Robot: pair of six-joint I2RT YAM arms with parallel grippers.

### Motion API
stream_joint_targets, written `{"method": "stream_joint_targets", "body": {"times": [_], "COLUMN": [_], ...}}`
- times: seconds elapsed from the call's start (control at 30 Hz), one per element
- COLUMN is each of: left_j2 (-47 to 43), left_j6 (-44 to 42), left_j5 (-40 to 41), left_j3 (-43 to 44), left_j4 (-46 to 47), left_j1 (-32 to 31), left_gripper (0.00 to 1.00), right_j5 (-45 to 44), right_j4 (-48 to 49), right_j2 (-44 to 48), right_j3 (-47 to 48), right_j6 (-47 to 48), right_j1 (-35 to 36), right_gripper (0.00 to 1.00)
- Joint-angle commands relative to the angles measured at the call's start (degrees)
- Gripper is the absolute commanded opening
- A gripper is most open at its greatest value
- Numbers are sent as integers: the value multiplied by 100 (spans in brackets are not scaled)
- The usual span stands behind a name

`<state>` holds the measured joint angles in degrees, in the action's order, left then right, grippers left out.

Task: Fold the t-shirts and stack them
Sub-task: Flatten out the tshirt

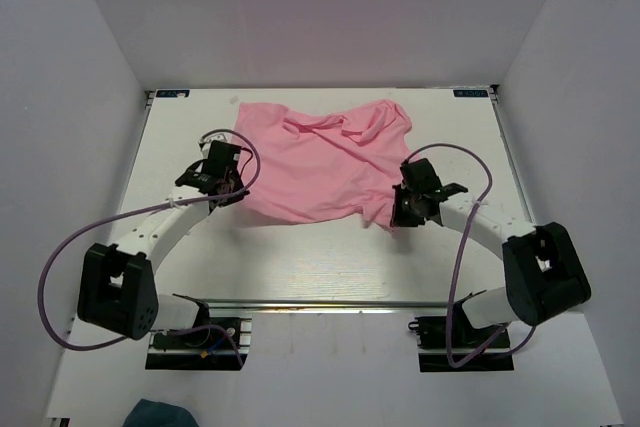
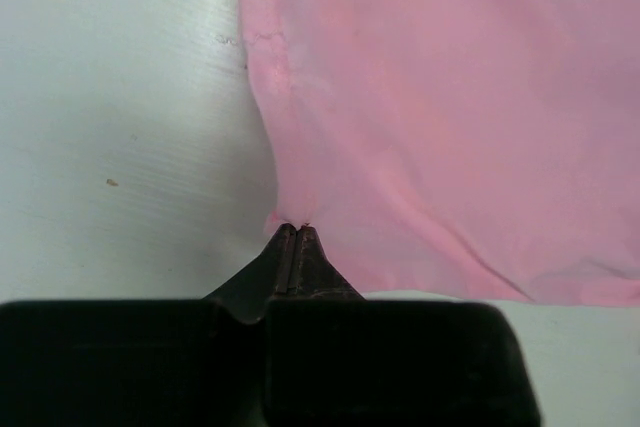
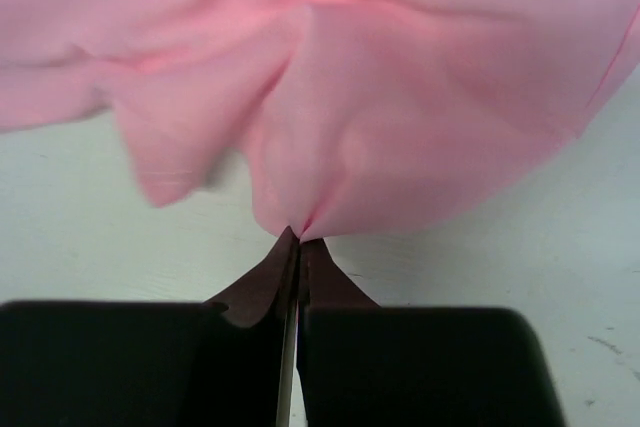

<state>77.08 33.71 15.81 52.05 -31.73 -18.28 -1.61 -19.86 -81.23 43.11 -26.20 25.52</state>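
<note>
Now we have the plain light pink short-sleeved t-shirt of thin soft fabric [image 1: 320,162] lying rumpled toward the far middle of the white surface [image 1: 300,267]. Our left end effector [image 2: 297,234] is fully closed, pinching just the edge at the shirt's left side; our right end effector [image 3: 300,235] is likewise closed on a small peak of cloth at the near right corner. Both bites look shallow, so we judge a lift or stretch could pull the thin cloth free, and the bunched folds beside the right grip may carry into a crooked fold.
</note>
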Motion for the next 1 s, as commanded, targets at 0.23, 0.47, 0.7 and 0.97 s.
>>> {"method": "stream_joint_targets", "body": {"times": [0.23, 0.47, 0.7, 0.97], "left_j2": [-1046, -730, -782, -843], "left_j6": [-111, -585, -1384, -1938], "left_j5": [212, 703, 1089, 1222], "left_j3": [1245, 2571, 3451, 4224], "left_j4": [430, 544, 852, 1072], "left_j1": [62, 62, 62, 62], "left_gripper": [0, 0, 0, 0], "right_j5": [-1333, -2044, -2739, -2600], "right_j4": [474, 659, 650, 878], "right_j2": [766, 1039, 1100, 1434], "right_j3": [2147, 3359, 4757, 5646], "right_j6": [457, 1099, 2109, 3181], "right_j1": [-257, -591, -732, -759], "right_gripper": [0, 0, 0, 0]}}
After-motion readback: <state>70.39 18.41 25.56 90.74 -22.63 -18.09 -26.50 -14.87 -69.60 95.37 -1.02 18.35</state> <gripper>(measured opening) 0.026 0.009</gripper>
